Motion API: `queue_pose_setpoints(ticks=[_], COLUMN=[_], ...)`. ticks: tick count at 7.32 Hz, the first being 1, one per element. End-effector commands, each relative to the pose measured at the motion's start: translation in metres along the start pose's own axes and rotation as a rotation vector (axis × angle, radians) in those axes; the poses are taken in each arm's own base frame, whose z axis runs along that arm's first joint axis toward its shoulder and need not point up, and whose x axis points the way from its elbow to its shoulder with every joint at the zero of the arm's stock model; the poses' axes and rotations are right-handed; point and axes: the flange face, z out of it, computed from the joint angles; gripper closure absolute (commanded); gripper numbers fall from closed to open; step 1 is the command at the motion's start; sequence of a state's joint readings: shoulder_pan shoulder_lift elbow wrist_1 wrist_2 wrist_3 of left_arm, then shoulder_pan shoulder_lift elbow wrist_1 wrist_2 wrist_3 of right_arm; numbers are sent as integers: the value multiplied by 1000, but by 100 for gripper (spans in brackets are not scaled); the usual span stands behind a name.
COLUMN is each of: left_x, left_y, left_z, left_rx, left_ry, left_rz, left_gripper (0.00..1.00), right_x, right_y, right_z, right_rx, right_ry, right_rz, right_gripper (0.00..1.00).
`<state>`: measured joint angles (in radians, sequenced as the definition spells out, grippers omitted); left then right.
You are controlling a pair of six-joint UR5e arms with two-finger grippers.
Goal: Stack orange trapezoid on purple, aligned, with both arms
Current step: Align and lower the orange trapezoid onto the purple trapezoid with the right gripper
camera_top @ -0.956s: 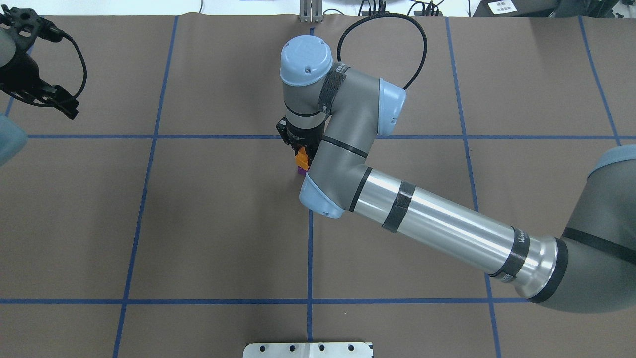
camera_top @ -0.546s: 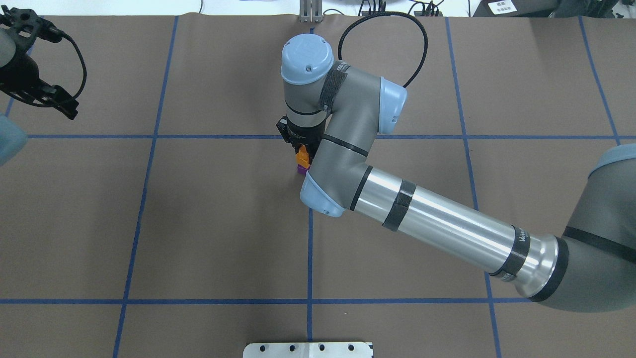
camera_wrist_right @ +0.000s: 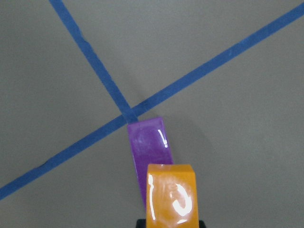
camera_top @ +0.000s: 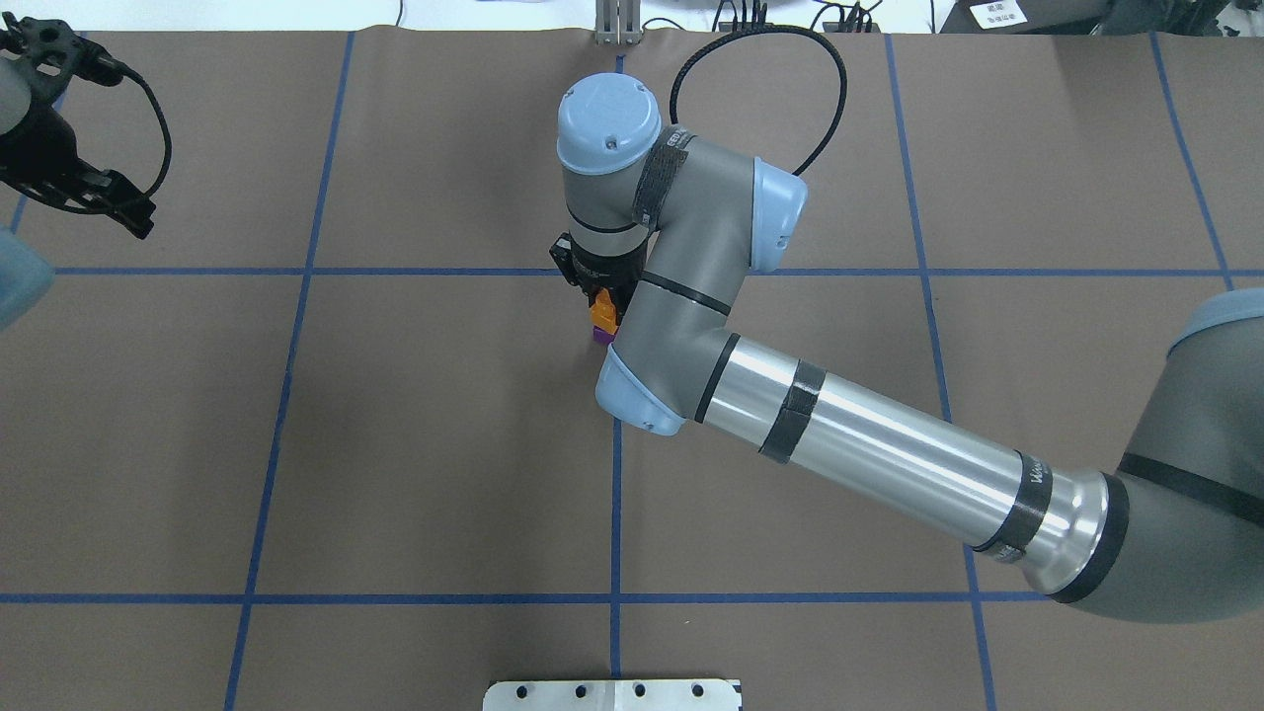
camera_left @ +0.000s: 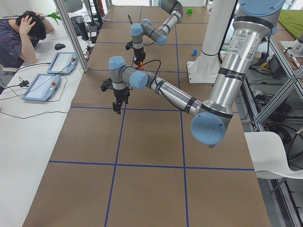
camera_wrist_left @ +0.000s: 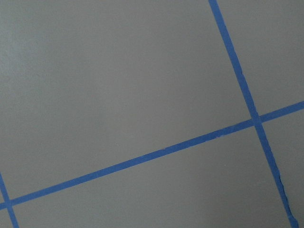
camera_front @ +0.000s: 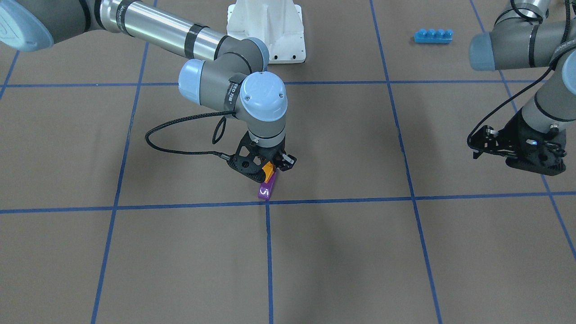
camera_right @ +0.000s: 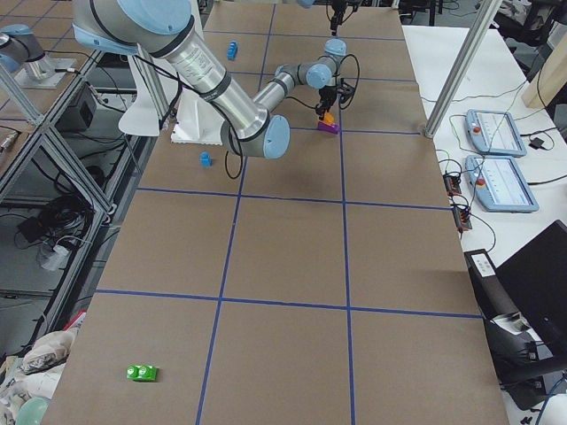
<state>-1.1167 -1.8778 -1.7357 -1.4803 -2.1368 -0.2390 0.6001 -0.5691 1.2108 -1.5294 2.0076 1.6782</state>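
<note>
My right gripper [camera_front: 268, 172] is shut on the orange trapezoid [camera_front: 268, 169], near the table's centre by a blue tape crossing. It holds the brick just over the purple brick [camera_front: 266, 189], which lies on the brown mat. In the right wrist view the orange trapezoid [camera_wrist_right: 171, 197] covers the near end of the purple brick [camera_wrist_right: 148, 145]; I cannot tell if they touch. In the overhead view the orange trapezoid [camera_top: 601, 314] and the purple brick [camera_top: 599, 336] peek out beside the wrist. My left gripper [camera_front: 476, 145] hangs far off to the side, empty, fingers apart.
A long blue four-stud brick [camera_front: 433, 36] lies near the white pedestal [camera_front: 266, 31]. A small blue brick [camera_right: 205, 159] and a green brick [camera_right: 142, 373] lie further off. An operator sits at the side table in the exterior left view.
The right gripper with the orange trapezoid has hardly moved. The left arm has not moved.
</note>
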Motion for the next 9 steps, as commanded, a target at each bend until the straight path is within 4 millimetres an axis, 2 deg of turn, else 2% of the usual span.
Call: queue_pose_setpoints(ticks=[1,9], left_x=[-2,-4], left_y=[0,0], left_z=[3,8], left_rx=[-6,-16], left_ry=[-1,-3], left_rz=[-3,-9], left_gripper=[0,0], right_x=[0,0], right_y=[2,1], right_z=[2,3], right_rx=[6,25], right_ry=[2,-1], right_rz=[-26,-83], right_gripper=[100,100])
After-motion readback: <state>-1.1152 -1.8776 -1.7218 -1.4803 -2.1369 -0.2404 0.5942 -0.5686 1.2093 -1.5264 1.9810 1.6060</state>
